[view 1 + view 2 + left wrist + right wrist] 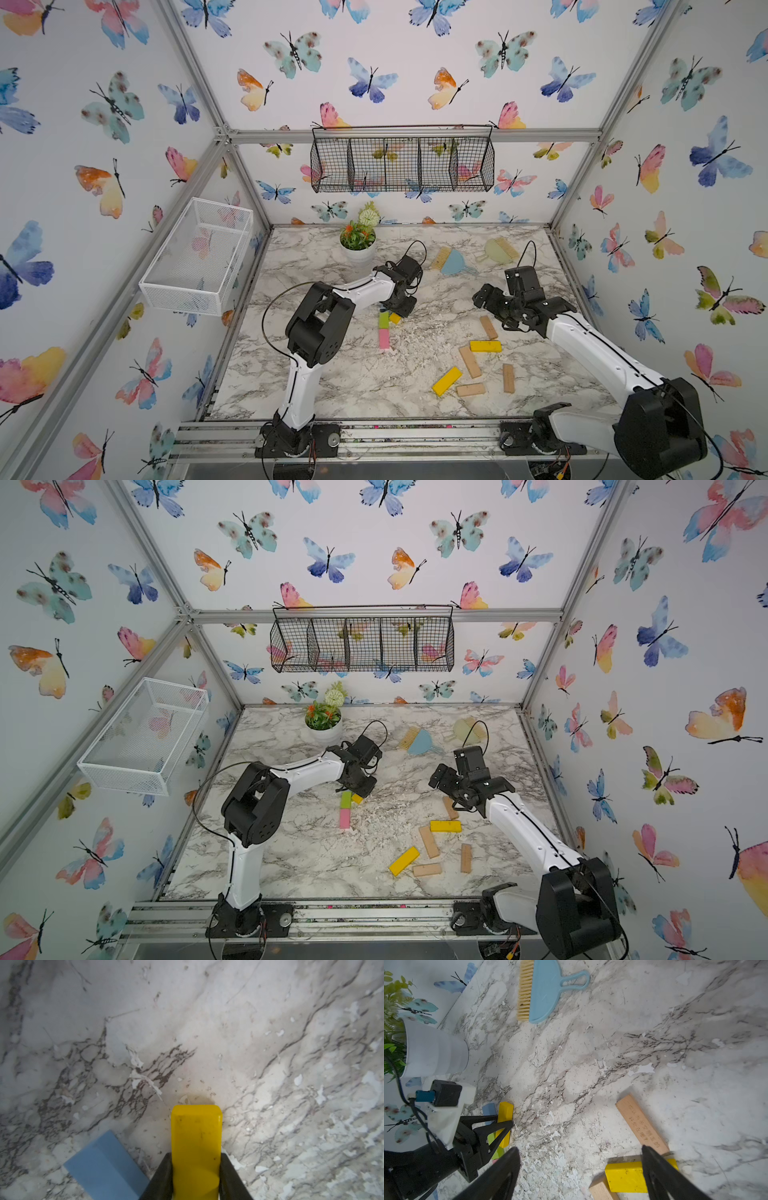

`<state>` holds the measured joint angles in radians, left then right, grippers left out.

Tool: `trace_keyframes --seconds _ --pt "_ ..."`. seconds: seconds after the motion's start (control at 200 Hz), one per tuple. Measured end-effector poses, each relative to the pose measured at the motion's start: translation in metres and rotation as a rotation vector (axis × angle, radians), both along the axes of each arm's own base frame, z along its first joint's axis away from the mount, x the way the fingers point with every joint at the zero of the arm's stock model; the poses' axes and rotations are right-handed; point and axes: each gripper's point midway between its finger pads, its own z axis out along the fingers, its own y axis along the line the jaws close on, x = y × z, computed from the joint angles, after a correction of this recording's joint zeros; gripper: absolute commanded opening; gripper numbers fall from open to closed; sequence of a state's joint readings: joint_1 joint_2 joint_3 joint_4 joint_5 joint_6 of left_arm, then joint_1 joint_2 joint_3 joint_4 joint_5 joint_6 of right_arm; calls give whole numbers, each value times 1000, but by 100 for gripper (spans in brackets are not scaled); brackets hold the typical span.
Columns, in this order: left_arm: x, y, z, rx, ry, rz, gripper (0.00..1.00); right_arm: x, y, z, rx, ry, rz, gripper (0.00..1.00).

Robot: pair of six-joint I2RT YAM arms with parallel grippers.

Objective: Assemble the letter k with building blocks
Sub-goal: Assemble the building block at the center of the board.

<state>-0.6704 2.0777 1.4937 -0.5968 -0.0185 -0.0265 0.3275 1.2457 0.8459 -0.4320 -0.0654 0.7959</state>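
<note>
The left hand [195, 1155] is clamped on a yellow block [195, 1130], low over the surface [207, 1022], just beside the blue block [104, 1167]. Released askew, it could knock the blue block, green block [383, 319] and pink block [384, 338] out of line. The right hand [579, 1148] hangs apart, empty, above a tan block [641, 1124].

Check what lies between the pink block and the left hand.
The green block, end to end with the pink block, reaching up to the left hand, which is shut on a yellow block. Both top views show it.
</note>
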Motion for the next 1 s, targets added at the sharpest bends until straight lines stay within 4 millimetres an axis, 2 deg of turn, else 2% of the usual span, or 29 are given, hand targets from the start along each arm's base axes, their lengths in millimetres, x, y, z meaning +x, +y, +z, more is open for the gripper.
trace_keyframes --seconds 0.355,0.671,1.001 --pt "0 0 -2 3 5 -1 36 0 1 -1 3 4 3 94" --pt "-1 0 -2 1 10 -1 49 0 1 -2 5 9 5 94" --pt "-1 -3 2 -9 2 4 54 -2 2 -5 10 13 10 94"
